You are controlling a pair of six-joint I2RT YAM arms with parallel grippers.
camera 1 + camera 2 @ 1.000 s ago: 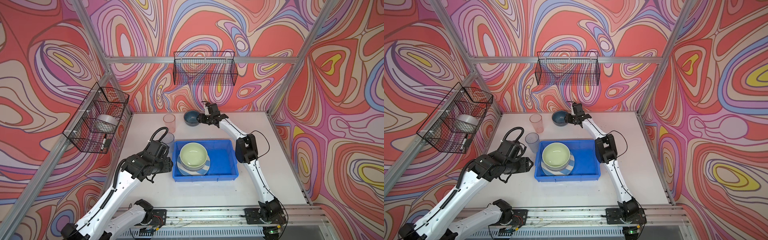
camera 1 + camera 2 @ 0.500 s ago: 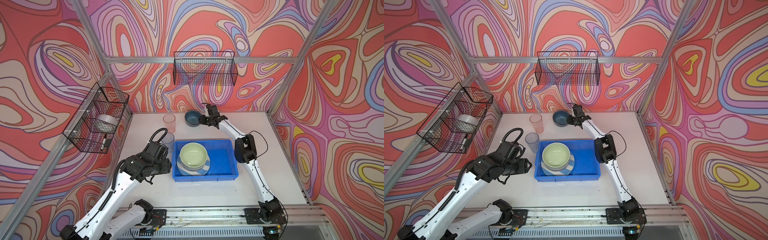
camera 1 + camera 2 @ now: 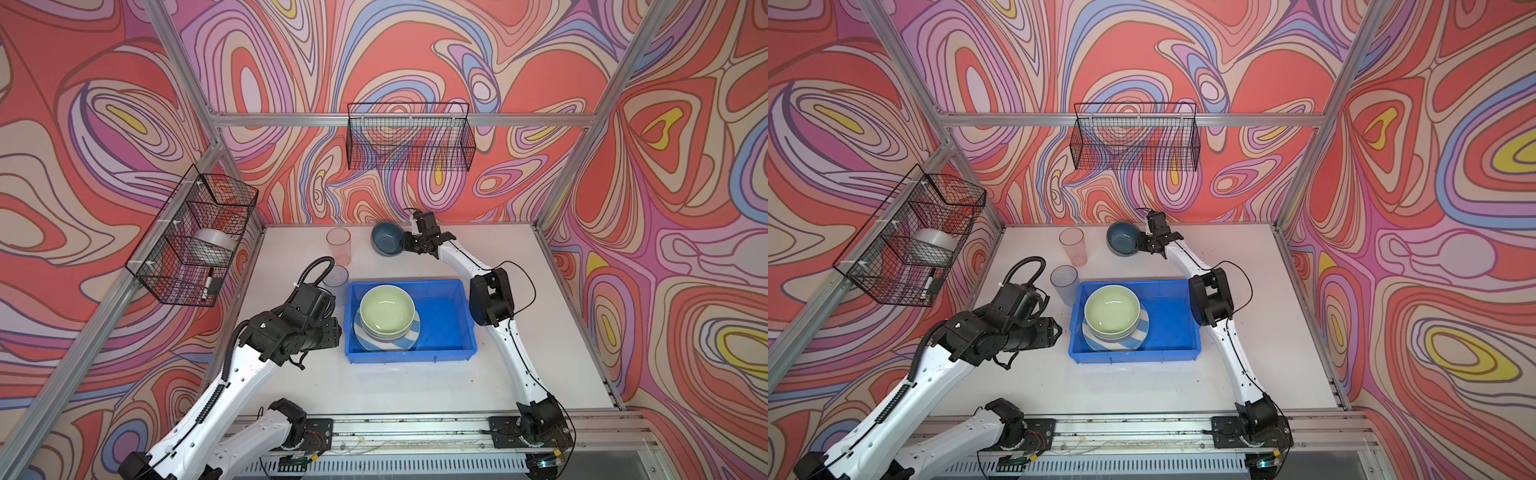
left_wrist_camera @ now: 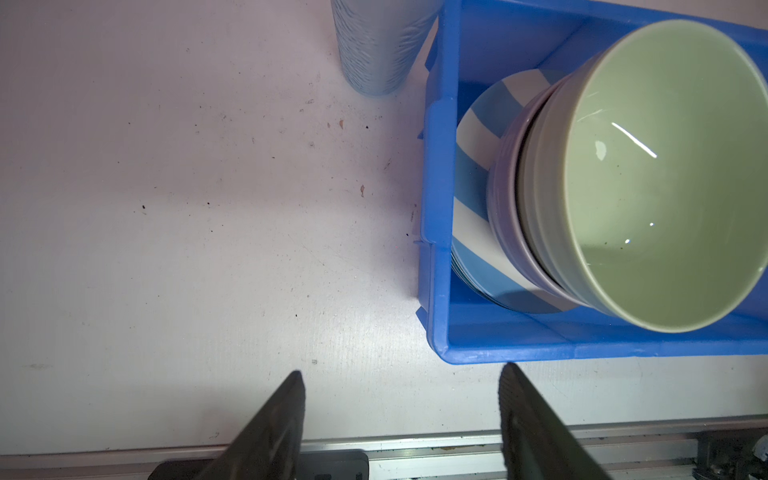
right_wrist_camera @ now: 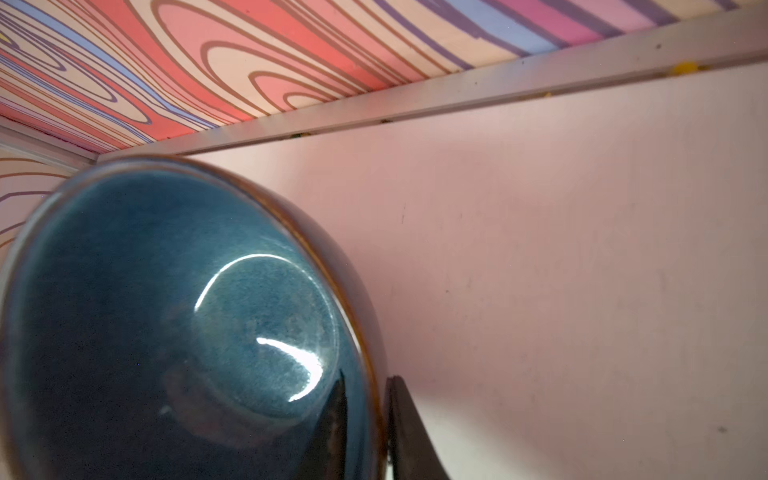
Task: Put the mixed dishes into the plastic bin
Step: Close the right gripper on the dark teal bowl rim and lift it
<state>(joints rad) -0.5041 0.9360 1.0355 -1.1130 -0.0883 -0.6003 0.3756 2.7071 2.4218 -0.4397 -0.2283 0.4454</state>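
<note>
**Change since a second ago.** The right gripper (image 5: 365,382) stood with fingers spread beside the dark blue-grey glazed bowl (image 3: 385,241). It is now pinched on that bowl's rim, one finger inside and one outside. The bowl (image 3: 1121,243) lies at the rear of the table, well apart from the bin; whether its foot is on the surface cannot be told. The left gripper (image 4: 401,378) keeps much the same station, and the other dishes have not shifted.

**Left gripper.** Jaws apart, holding nothing, over bare table just outside the bin's near left corner.

**Bright blue rectangular plastic bin** (image 3: 449,328). At mid-table. Its left half holds a blue-and-white striped plate (image 3: 409,338), and a pale green bowl (image 3: 387,309) stands on the plate. The left wrist view shows this bowl nested in a second, pale lilac bowl (image 4: 505,199).

**Tumblers, outside the bin.** The clear bluish ribbed tumbler (image 3: 336,278) stands upright just beside the bin's far left corner. The clear pinkish tumbler (image 3: 340,247) stands upright behind it, left of the dark bowl.

**Surface.** White tabletop (image 3: 415,395), lightly speckled and scuffed, with an aluminium rail (image 3: 415,428) along the front that carries both arm bases.

**Room.** Three walls printed with red, pink, lilac and yellow swirls, framed in aluminium bars. A black wire mesh basket (image 3: 409,137) hangs on the rear wall. A second black wire mesh basket (image 3: 166,270) on the left wall holds a white roll (image 3: 214,245).
</note>
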